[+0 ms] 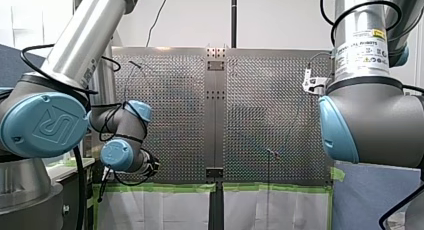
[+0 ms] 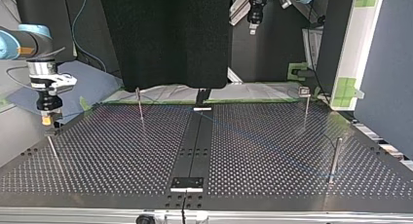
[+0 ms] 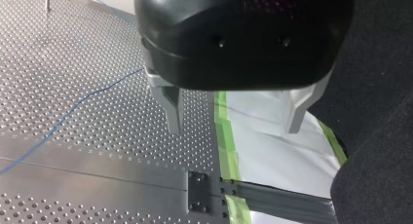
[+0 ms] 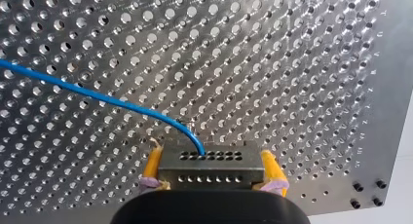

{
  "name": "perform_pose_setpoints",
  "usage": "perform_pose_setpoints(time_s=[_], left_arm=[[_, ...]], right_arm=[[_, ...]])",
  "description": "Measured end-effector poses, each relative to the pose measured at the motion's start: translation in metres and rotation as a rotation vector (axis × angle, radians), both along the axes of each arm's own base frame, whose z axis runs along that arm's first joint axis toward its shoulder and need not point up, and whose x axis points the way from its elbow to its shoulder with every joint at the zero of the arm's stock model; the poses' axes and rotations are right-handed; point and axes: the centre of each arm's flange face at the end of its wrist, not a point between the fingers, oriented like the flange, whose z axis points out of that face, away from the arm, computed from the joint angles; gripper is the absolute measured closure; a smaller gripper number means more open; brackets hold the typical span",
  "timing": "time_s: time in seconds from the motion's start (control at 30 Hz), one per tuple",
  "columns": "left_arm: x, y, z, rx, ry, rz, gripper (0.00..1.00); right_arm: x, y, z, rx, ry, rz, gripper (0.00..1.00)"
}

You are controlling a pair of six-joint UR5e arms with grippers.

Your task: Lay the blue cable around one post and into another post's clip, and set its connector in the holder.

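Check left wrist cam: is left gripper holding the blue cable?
No. The left gripper has its fingers apart, nothing between them; the blue cable runs over the table beside it.

Tabletop (image 1: 175,115): perforated metal, divided by a plain centre strip (image 1: 215,120) running away from the camera. Green tape (image 1: 160,188) lines its near edge, with a white sheet (image 1: 155,210) hanging below.

Left arm (image 1: 42,122): enters at the view's left. Its blue-capped wrist joints sit over the tabletop's near left corner, and black cables (image 1: 30,60) loop along it.

Right arm (image 1: 370,120): fills the view's right and covers that edge of the tabletop. A white bracket (image 1: 313,83) shows just beside it.

Posts: one thin post (image 1: 270,152) stands right of the strip towards the near edge. Another (image 1: 136,65) stands at the far left.
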Motion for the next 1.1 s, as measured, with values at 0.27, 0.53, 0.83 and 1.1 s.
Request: perform_pose_setpoints(time_s=[0.27, 0.53, 0.83, 1.1], left_arm=[[0.0, 0.0, 0.0, -0.001, 0.001, 0.0, 0.0], [0.0, 0.0, 0.0, -0.003, 0.003, 0.0, 0.0], [0.0, 0.0, 0.0, -0.005, 0.003, 0.003, 0.0], [0.0, 0.0, 0.0, -0.005, 0.003, 0.004, 0.0]], right_arm=[[-0.003, -0.01, 0.01, 0.019, 0.006, 0.018, 1.0], [-0.005, -0.014, 0.007, 0.058, 0.008, 0.015, 1.0], [-0.009, -0.028, -0.011, 0.092, 0.032, 0.003, 1.0], [-0.01, -0.038, -0.007, 0.082, 0.038, 0.014, 1.0]])
